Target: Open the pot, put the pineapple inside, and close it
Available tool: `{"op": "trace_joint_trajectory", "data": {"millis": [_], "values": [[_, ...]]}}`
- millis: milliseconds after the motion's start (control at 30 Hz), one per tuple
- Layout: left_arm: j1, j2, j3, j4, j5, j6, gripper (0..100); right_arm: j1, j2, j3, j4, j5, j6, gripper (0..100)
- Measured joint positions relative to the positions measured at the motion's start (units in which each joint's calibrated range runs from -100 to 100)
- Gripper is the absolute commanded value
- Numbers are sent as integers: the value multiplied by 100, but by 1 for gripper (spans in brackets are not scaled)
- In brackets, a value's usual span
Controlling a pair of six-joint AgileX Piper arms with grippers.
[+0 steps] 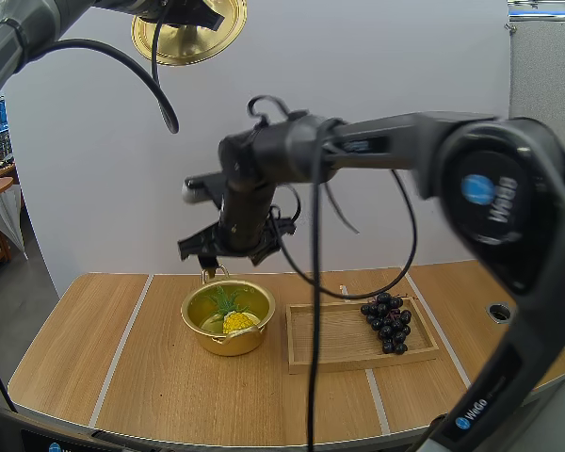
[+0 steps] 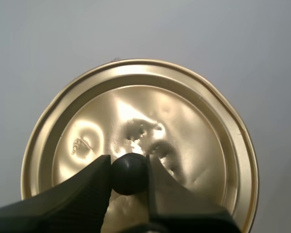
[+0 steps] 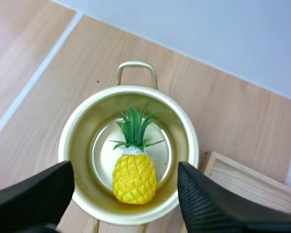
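The wooden surface [image 1: 151,377] carries everything, with pale lines running from its far edge to its near edge. A shallow wooden tray [image 1: 330,344] lies right of centre, its long side along the far edge. Just beside the tray's left end stands the gold pot [image 1: 228,342], uncovered, closer to the far edge than to the near one. One of its loop handles points to the far edge and the other to the near edge.

The gold lid [image 1: 193,38] hangs high in the air, well apart from the pot, above the far edge and a little left of the pot. A bunch of dark grapes [image 1: 387,325] sits at the right end of the tray.

The pineapple [image 3: 134,177] lies on the bottom of the pot. Its green leaves point toward the far edge and its yellow body toward the near edge.

The right tool [image 1: 228,254] hovers over the pot. Its two fingers are spread wide apart and nothing is between them. The left tool [image 2: 128,167] is clamped on the lid's round black knob [image 2: 129,174], which is pinched between its fingertips. That grip carries the lid.
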Motion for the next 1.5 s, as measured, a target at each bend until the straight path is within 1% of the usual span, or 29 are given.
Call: {"op": "trace_joint_trajectory", "data": {"millis": [133,433,667,700,733,767,800,867,900,1033,1067,1100,1200,1500], "values": [[0,0,0,0,0,0,0,0,-625,111,0,244,-107,100],[0,0,0,0,0,0,0,0,-2336,911,75,731,-394,100],[0,0,0,0,0,0,0,0,-3243,1279,42,1405,-410,100],[0,0,0,0,0,0,0,0,-3340,1330,33,1489,-410,95],[0,0,0,0,0,0,0,0,-3427,1351,19,1566,-418,80],[0,0,0,0,0,0,0,0,-3493,1380,20,1636,-418,67],[0,0,0,0,0,0,0,0,-3525,1381,20,1656,-418,51],[0,0,0,0,0,0,0,0,-3674,1456,56,1804,-431,33],[0,0,0,0,0,0,0,0,-3723,1507,132,1884,-431,29],[0,0,0,0,0,0,0,0,-3900,1639,294,2026,-442,28],[0,0,0,0,0,0,0,0,-3933,1652,306,2065,-442,26],[0,0,0,0,0,0,0,0,-3948,1667,321,2125,-442,22],[0,0,0,0,0,0,0,0,-3992,1667,318,2382,-395,0],[0,0,0,0,0,0,0,0,-4007,1667,318,2644,-267,0]]}}
